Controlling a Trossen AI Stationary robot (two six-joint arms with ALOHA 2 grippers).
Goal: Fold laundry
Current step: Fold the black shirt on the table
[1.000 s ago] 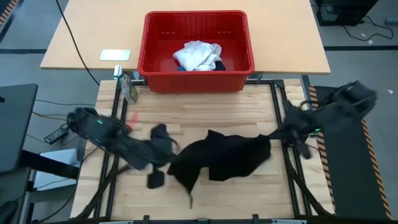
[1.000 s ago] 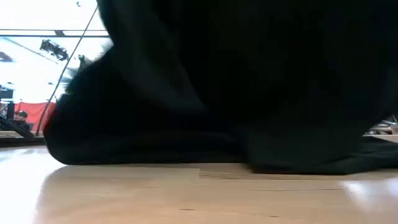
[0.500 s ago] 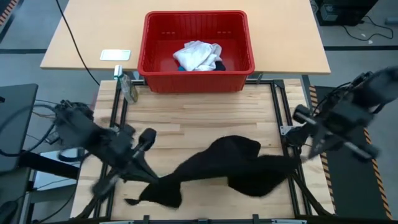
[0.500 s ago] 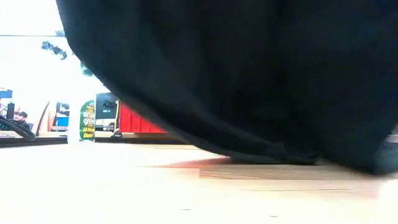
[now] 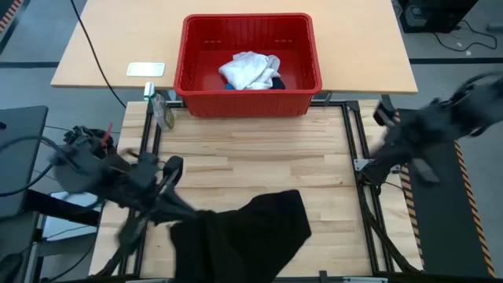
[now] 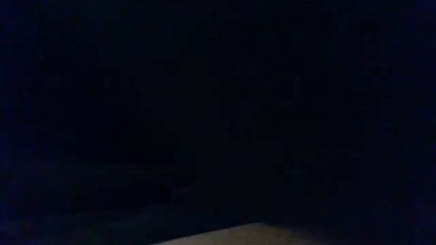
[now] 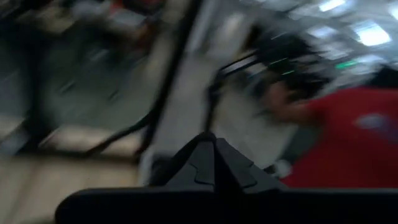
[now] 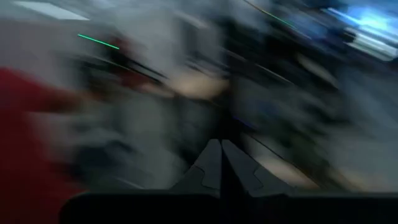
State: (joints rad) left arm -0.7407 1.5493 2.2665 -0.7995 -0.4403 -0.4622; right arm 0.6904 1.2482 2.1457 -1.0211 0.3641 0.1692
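Observation:
The black shirt [image 5: 247, 236] hangs from my left gripper over the wooden table [image 5: 259, 149], at its near edge, and blacks out the whole low view [image 6: 218, 122]. My left gripper [image 5: 171, 167] hovers over the table's left part, holding the shirt's left end. Its fingers [image 7: 211, 146] are shut and level, with the shirt between them. My right gripper [image 5: 383, 112] is raised off the table's right edge, well apart from the shirt. Its fingers [image 8: 221, 152] are shut on nothing. A white garment [image 5: 250, 69] and a small blue piece [image 5: 277, 81] lie in the red basket [image 5: 192, 79].
The red basket stands at the table's far edge, on the tan table [image 5: 94, 47] behind. A white card [image 5: 146, 69] lies left of it. A small green packet [image 5: 163, 112] stands at the wooden table's far left corner. Bare wood shows between basket and shirt.
Both grippers have risen and tipped up to level, the left one swinging toward the table's left edge and the right one toward its far right. The shirt hung stretched between them, then dropped toward the near edge. It now hangs from my left gripper in front of the low camera.

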